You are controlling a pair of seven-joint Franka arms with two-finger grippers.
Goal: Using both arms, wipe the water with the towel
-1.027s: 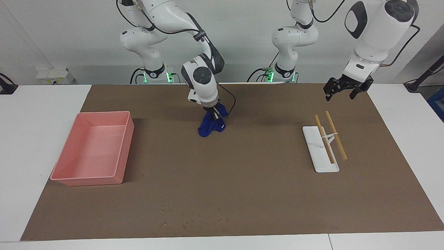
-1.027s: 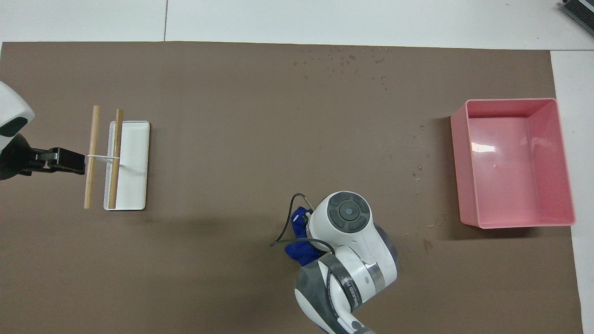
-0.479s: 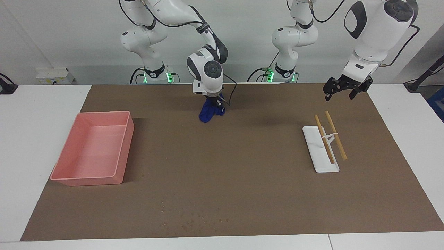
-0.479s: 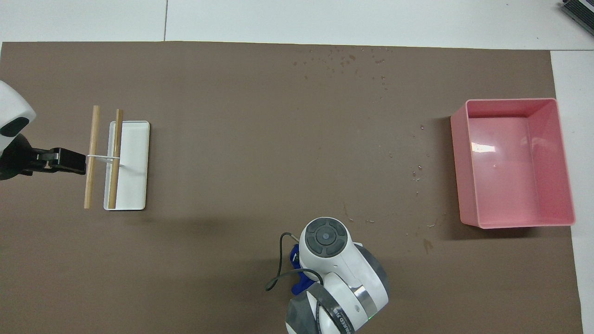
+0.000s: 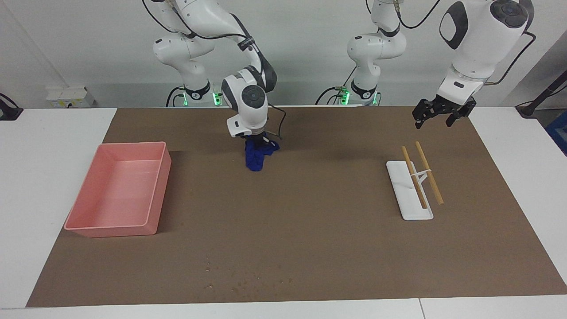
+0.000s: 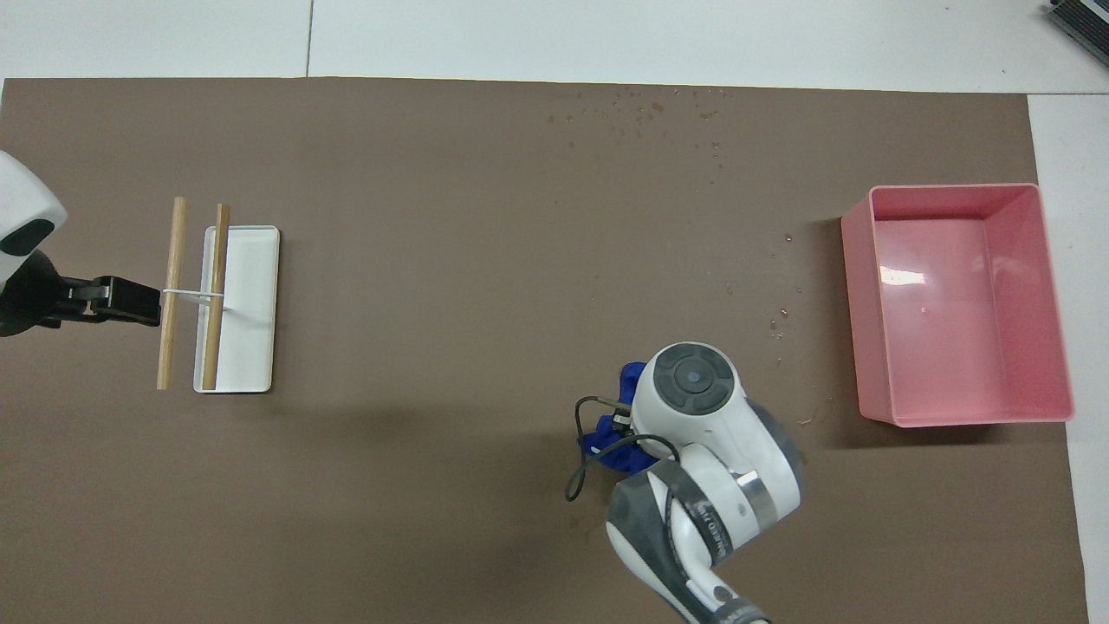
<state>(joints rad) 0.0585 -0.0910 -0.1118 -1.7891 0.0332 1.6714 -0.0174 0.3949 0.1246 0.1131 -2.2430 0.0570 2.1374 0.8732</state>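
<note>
My right gripper (image 5: 262,142) is shut on a bunched dark blue towel (image 5: 256,157), whose lower end touches the brown mat (image 5: 310,230) in its middle part close to the robots. In the overhead view the right wrist covers the gripper and only part of the towel (image 6: 606,433) shows. The water is a scatter of tiny droplets (image 5: 248,281) near the mat's edge farthest from the robots; it also shows in the overhead view (image 6: 641,108). A few more droplets (image 6: 780,316) lie beside the pink bin. My left gripper (image 5: 436,117) is open and waits in the air at the left arm's end.
A pink bin (image 5: 163,177) stands at the right arm's end of the mat; it also shows in the overhead view (image 6: 853,303). A white tray (image 5: 409,201) carries two wooden sticks (image 5: 430,175) at the left arm's end, below the left gripper (image 6: 130,299).
My right gripper dragged the towel nearer to the robots, then back a little and toward the pink bin. The left arm has not moved.
</note>
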